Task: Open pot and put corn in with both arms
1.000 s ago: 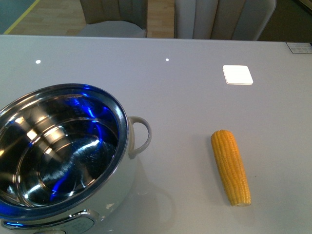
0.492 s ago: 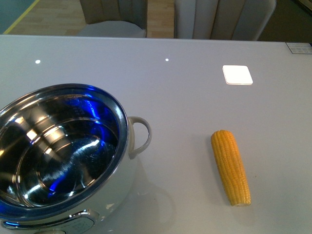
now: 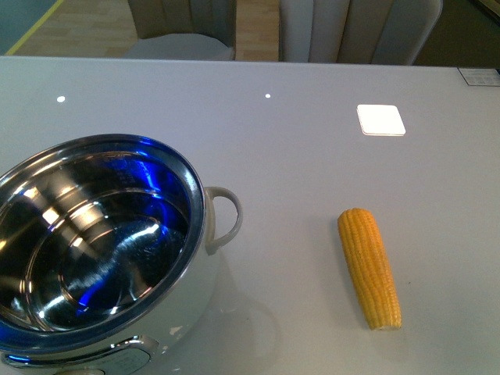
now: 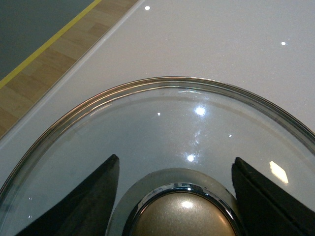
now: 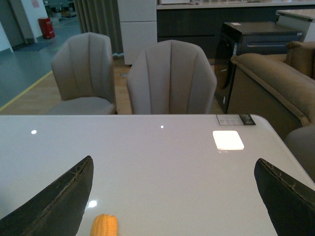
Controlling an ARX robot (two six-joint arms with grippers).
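Glossy pale-grey desk (image 3: 312,156) in what's looking like a showroom: padded chairs (image 5: 170,78) are sitting at the 12 o'clock side and a brown sofa (image 5: 275,78) is showing off at 2 o'clock.

The pot (image 3: 192,195) is sitting at about 8 o'clock in the front view. Its steel bowl is open and reflecting blue light, and a white loop handle (image 3: 226,215) is sticking out at its 3 o'clock. So I'm guessing the "open" half is done.

The glass lid (image 4: 162,123) is filling the left wrist view, out near the desk edge, with wood floor (image 4: 44,64) showing beyond it. The left end effector (image 4: 175,157) is bracketing the gold-topped knob (image 4: 182,216) with a finger on each side. The contact is getting cut off by the frame, so I can't tell whether it's clamping the lid or has let go. Parking the lid out there is keeping the bowl's mouth free.

The corn (image 3: 370,267) is lying bare on the desk at about 4 o'clock, well apart from the pot, running from 12 toward 5. The right end effector (image 5: 173,160) is spread wide and gripping nothing. It's hovering with the cob's tip peeking in at the near edge of its view, so I reckon it's lining up for the pick.

As for writing, a small card (image 3: 478,76) is lying at the desk's far 2 o'clock corner, but the print is too tiny to read.
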